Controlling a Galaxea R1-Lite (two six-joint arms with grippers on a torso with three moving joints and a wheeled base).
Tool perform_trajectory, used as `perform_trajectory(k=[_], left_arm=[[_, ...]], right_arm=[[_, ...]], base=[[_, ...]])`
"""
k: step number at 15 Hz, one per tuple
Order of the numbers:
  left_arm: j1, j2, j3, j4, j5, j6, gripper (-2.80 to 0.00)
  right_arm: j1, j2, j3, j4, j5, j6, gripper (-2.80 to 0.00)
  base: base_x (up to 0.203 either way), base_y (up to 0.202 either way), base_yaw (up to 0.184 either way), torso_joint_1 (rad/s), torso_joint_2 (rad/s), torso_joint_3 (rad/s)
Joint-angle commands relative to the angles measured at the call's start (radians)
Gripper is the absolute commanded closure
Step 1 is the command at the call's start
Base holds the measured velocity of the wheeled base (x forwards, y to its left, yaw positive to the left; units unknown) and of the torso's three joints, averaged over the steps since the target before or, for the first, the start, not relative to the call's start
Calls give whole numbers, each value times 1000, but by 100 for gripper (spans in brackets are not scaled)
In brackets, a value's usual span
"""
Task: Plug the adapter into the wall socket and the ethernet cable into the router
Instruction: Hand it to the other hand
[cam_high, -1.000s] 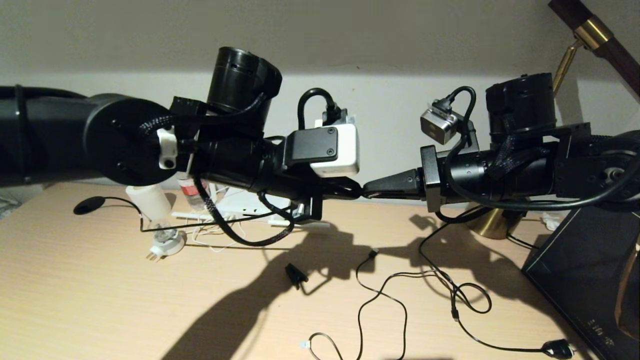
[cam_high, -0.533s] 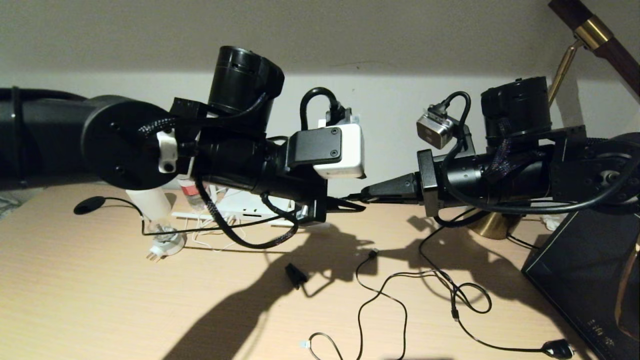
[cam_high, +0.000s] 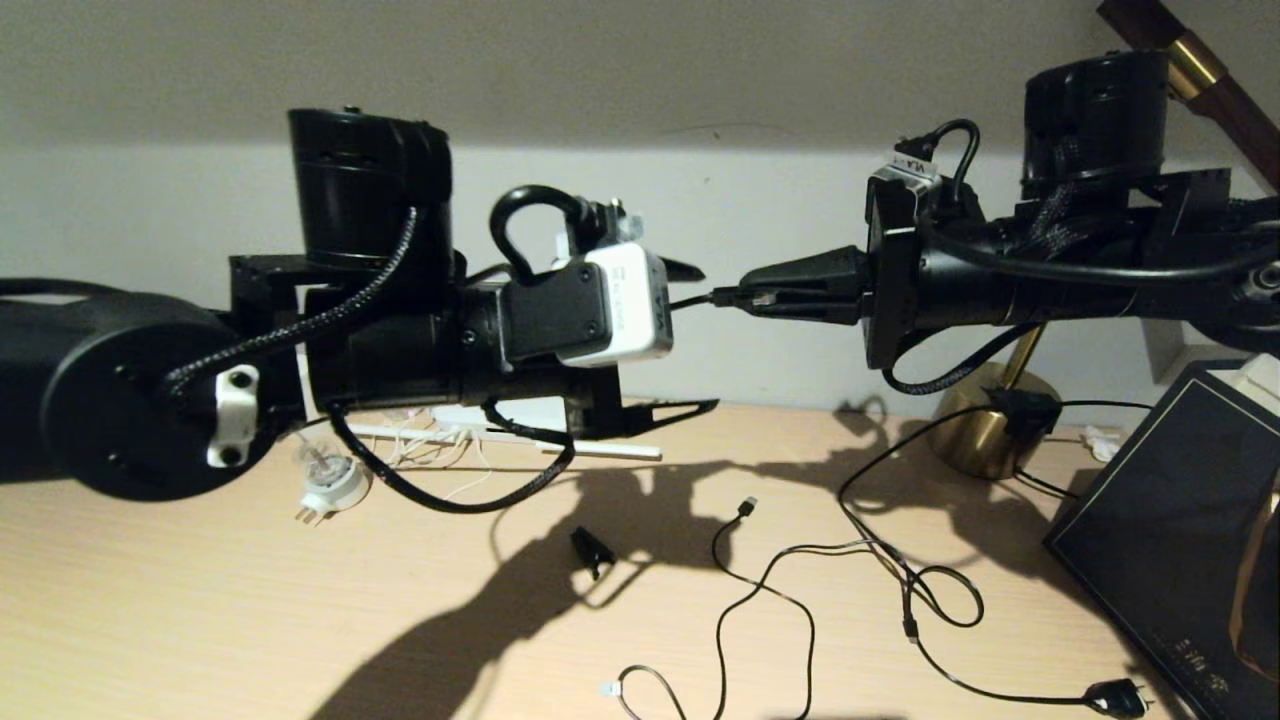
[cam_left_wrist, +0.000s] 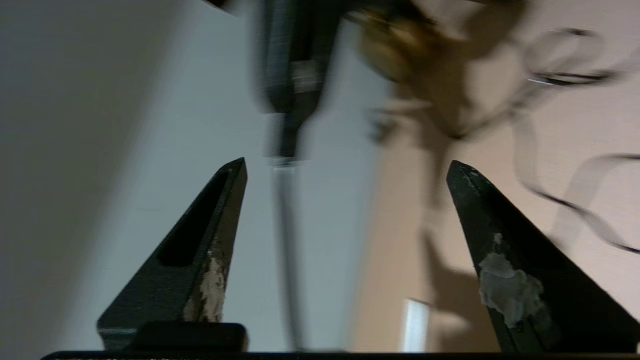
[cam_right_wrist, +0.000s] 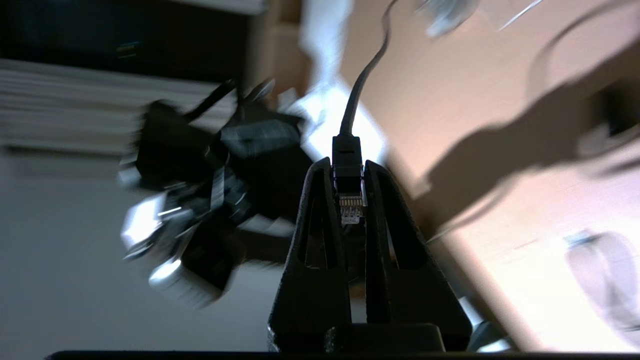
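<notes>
Desk (cam_high: 150, 610): light wood, carrying everything loose; wall behind it at 12 o'clock.
Black box (cam_high: 1170, 540): at 4 o'clock on the desk, tilted, clear of the work.
Left arm: raised across 9 o'clock, level, wrist turned so the claw faces the other arm — likely posed to receive or steady the cable.
Right arm: raised from 3 o'clock, level, pointing toward 9 o'clock to present the plug mid-air, above the desk clutter.
Left gripper (cam_left_wrist: 345, 167): spread wide, nothing between the fingers; a blurred cable run passes through the gap without being pinched.
Right gripper (cam_right_wrist: 348, 165): closed tight on the ethernet cable (cam_right_wrist: 348, 150) just behind its connector, gold contacts lying between the fingers, black cord leading out past the tips — held by the plug so the end can be aimed.
Router (cam_high: 505, 415): white, flat, at 10 o'clock near the wall, mostly hidden by the left arm, one slim antenna lying out toward the centre; port not visible.
Brass lamp base (cam_high: 985, 430): at 2 o'clock behind the right arm's cord.
Other cables: black USB-tipped lead (cam_high: 745, 507) and black power plug (cam_high: 1115, 695) trailing at 5 o'clock — not the task's.
Travel plug (cam_high: 335, 487): round, white, pronged, at 9 o'clock by the router.
Adapter, wall socket: cannot be made out.
Judgement: cable mid-handover or re-aim; router plug-in not yet done.
</notes>
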Motion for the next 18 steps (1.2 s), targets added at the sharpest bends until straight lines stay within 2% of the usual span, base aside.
perform_trajectory(k=[1,2,3,6,7,9,11,13,18], left_arm=[[8,-27,51,-248,-26,23,-280],[10,-19,65,-324,-90,27,-280],[13,-6,66,-368,-126,28,-280],[12,33,62,-465,-144,29,-280],[13,44,73,-493,-176,30,-280],[13,60,116,-543,-217,31,-280],[13,69,158,-588,-222,33,-280],[19,80,165,-612,-220,61,-280],[21,114,122,-649,-204,69,-280]], right_arm=[[-21,7,-43,1,132,175,0],[-24,14,-45,1,152,208,0],[-25,14,-44,2,153,225,0],[-52,13,-69,0,213,331,0],[-53,13,-74,-1,220,358,0],[-53,16,-81,-1,222,368,0],[-53,16,-83,0,229,372,0],[-53,16,-84,0,239,398,0],[-52,16,-80,0,259,427,0]], base=[[0,0,0,0,0,0],[0,0,0,0,0,0],[0,0,0,0,0,0],[0,0,0,0,0,0],[0,0,0,0,0,0],[0,0,0,0,0,0],[0,0,0,0,0,0],[0,0,0,0,0,0],[0,0,0,0,0,0]])
